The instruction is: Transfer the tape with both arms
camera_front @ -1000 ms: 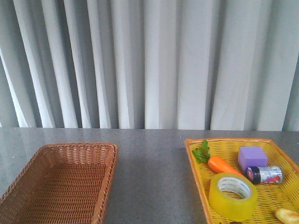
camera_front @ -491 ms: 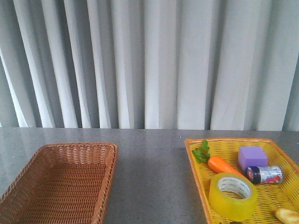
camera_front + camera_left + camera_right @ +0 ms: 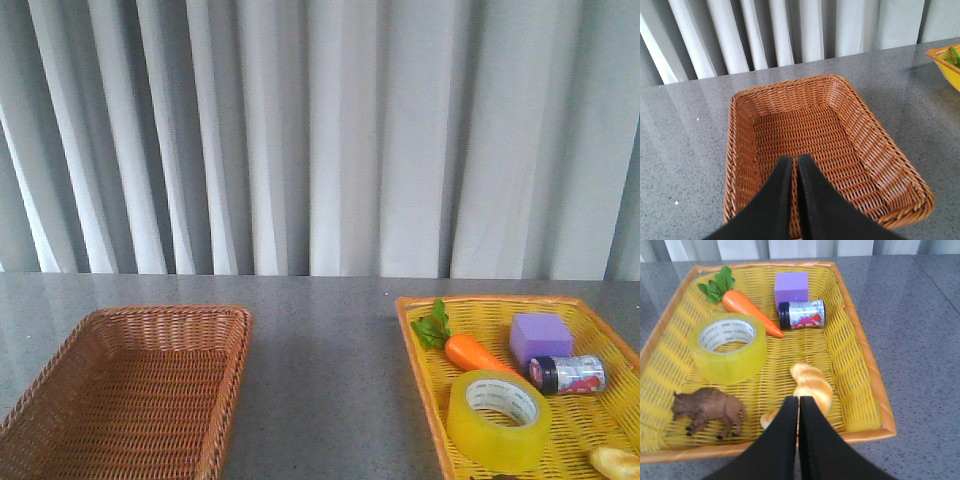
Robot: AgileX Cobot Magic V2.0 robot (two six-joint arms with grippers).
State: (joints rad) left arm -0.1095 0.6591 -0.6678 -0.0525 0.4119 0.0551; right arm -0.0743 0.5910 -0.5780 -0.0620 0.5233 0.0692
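The tape (image 3: 498,420), a wide translucent yellow roll with a white printed core, lies flat in the yellow tray (image 3: 420,365) at the right; it also shows in the right wrist view (image 3: 729,346). My right gripper (image 3: 798,401) is shut and empty, held above the tray's near edge, apart from the tape. My left gripper (image 3: 795,161) is shut and empty, held over the empty brown wicker basket (image 3: 742,150), which also shows in the front view (image 3: 130,390). Neither arm shows in the front view.
The yellow tray (image 3: 860,340) also holds a toy carrot (image 3: 747,310), a purple block (image 3: 791,286), a small jar (image 3: 801,314) on its side, a bread piece (image 3: 810,385) and a brown toy animal (image 3: 707,407). Grey table, white curtains behind.
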